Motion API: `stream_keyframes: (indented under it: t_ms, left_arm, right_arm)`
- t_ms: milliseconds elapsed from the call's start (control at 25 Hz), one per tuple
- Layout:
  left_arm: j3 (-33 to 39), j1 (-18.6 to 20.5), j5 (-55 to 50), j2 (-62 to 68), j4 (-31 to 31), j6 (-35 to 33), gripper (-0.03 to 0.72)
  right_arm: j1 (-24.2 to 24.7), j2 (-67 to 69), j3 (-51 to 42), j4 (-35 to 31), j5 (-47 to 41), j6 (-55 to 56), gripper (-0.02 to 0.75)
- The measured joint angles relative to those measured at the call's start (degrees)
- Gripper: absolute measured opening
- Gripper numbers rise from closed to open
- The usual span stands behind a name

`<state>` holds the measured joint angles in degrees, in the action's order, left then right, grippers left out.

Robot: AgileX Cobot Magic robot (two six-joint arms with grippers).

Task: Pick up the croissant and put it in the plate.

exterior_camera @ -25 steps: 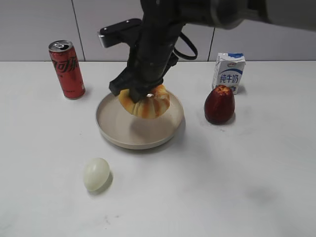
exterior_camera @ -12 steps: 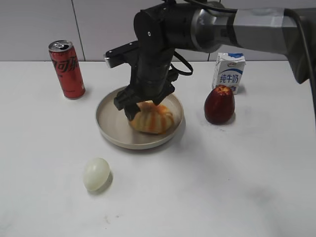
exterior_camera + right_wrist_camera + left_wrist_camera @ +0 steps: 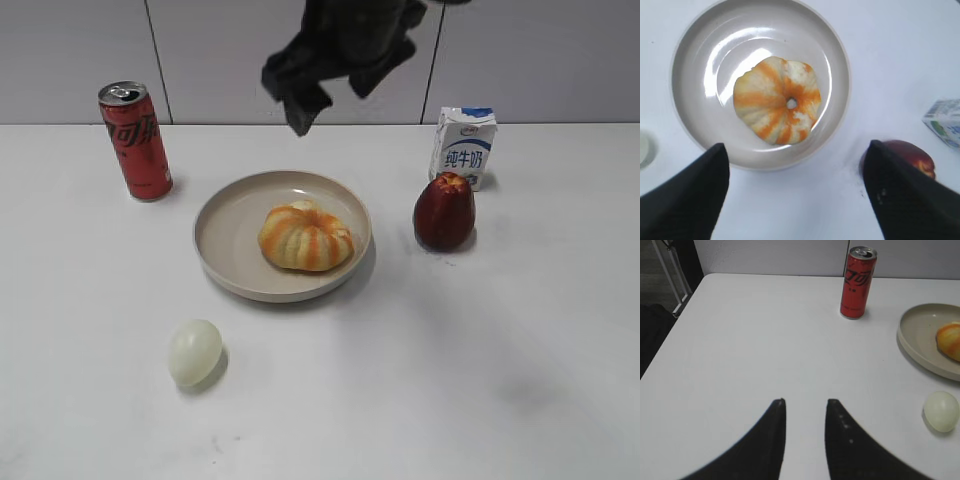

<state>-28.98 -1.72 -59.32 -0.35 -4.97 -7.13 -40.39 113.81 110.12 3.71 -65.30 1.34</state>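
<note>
Egg (image 3: 195, 352) low and left in the exterior view, well apart from all else, no part of the job. Croissant (image 3: 305, 236) above it, seated inside the beige plate (image 3: 225, 225) a little right of the dish's centre, touched by nothing; task judged as good as done. Apple (image 3: 444, 211) just right of the plate, milk carton (image 3: 463, 147) behind it, cola can (image 3: 135, 140) at upper left. Right gripper (image 3: 322, 65) at the top edge of the exterior view, high above the plate; from its own wrist view, jaws spread wide and empty, croissant (image 3: 777, 104) centred between the dark fingers (image 3: 687, 192). Left gripper (image 3: 805, 407) parked high over bare table, fingers a narrow gap apart, holding nothing.

Little left to go wrong. Likeliest trouble: a careless sweep home by the right arm, clipping the carton or apple and knocking one against the plate rim. Also possible: a needless second descent, nudging the pastry out over the shallow rim.
</note>
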Motion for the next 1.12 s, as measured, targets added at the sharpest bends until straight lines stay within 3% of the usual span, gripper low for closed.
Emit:
stream_keyframes:
  t_ms: [280, 680, 920, 1120]
  left_arm:
    - [0.0, 0.0, 0.0, 0.0, 0.0, 0.0, 0.199]
    - [0.0, 0.0, 0.0, 0.0, 0.0, 0.0, 0.199]
    - [0.0, 0.0, 0.0, 0.0, 0.0, 0.0, 0.199]
    - [0.0, 0.0, 0.0, 0.0, 0.0, 0.0, 0.199]
  right_arm:
    - [10.5, -14.3, -9.7, 0.1, -3.4, 0.6, 0.633]
    - [25.6, -41.6, -49.3, -5.7, 2.4, 2.3, 0.617]
    - [26.6, -61.2, -66.4, -7.1, 3.1, 3.6, 0.616]
    - [26.6, -79.9, -73.3, -4.8, 3.3, 4.2, 0.616]
